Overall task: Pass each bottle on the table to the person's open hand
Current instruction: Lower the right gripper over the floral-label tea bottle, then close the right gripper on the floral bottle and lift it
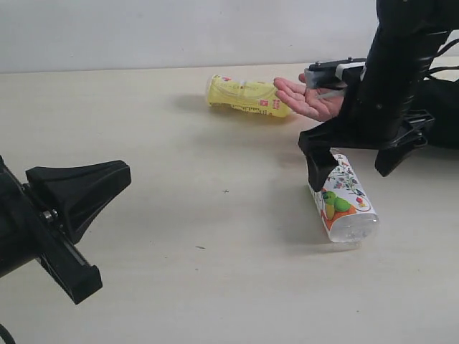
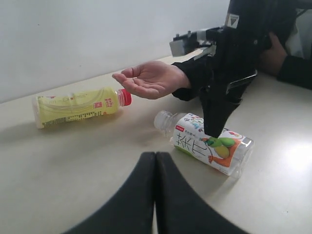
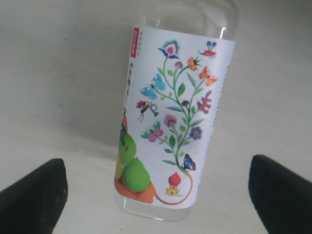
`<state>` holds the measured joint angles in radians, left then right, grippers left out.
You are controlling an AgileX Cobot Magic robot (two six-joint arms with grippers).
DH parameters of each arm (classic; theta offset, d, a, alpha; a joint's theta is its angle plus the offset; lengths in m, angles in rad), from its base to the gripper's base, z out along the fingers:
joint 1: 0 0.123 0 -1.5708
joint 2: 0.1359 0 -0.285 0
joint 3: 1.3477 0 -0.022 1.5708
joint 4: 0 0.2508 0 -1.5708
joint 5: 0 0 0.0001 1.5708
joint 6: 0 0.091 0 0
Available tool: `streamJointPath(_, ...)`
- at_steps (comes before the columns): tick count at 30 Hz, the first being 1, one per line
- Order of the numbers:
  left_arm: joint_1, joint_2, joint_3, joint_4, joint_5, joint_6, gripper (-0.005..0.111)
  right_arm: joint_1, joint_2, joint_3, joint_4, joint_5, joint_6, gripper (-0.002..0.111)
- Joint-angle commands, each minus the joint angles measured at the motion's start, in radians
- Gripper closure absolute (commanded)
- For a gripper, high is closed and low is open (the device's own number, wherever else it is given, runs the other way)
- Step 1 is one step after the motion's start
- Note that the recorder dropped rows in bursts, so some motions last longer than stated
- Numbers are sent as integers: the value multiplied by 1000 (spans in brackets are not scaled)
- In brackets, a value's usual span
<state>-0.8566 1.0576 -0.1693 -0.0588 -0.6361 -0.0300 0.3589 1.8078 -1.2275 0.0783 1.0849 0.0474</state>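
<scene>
The floral-and-fruit bottle (image 1: 343,201) (image 2: 207,143) (image 3: 171,117) lies on its side on the table (image 1: 179,222). My right gripper (image 1: 354,163) (image 3: 156,192) hangs open just above it, one finger on each side of its body, not touching. The yellow bottle with the red cap (image 1: 244,96) (image 2: 75,107) lies at the far side, its cap right by the person's open hand (image 1: 310,100) (image 2: 152,79), which is held palm up and empty. My left gripper (image 1: 122,172) (image 2: 156,156) is shut and empty, near the left front. The green-label and red-label bottles are out of view.
The right arm (image 2: 229,73) stands between the hand and the floral bottle. The person's black sleeve (image 1: 441,115) rests along the right edge. A pale wall (image 1: 179,32) backs the table.
</scene>
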Motion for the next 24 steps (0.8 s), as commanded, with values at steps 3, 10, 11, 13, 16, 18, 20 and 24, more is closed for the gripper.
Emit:
streamJointPath(3, -1, -5, 3, -3, -2, 4, 106, 2, 95, 3, -7, -57, -6, 16)
streamJointPath(10, -1, -5, 3, -3, -2, 4, 106, 2, 164, 3, -10, -150, -1, 26)
streamJointPath(11, -1, -5, 3, -3, -2, 4, 106, 2, 169, 3, -10, -152, 1, 27)
streamJointPath(13, -1, -5, 3, -3, -2, 4, 106, 2, 171, 3, -10, -159, 6, 39)
streamJointPath(16, -1, -5, 3, -3, -2, 4, 106, 2, 171, 3, -7, -134, 9, 90)
streamJointPath(18, -1, -5, 3, -3, -2, 4, 106, 2, 170, 3, -7, -88, 7, 108)
streamJointPath(20, -1, -5, 3, -3, -2, 4, 106, 2, 158, 3, -2, -16, 7, 108)
streamJointPath(24, -1, -5, 3, -3, -2, 4, 106, 32, 76, 3, -3, 136, -2, 108)
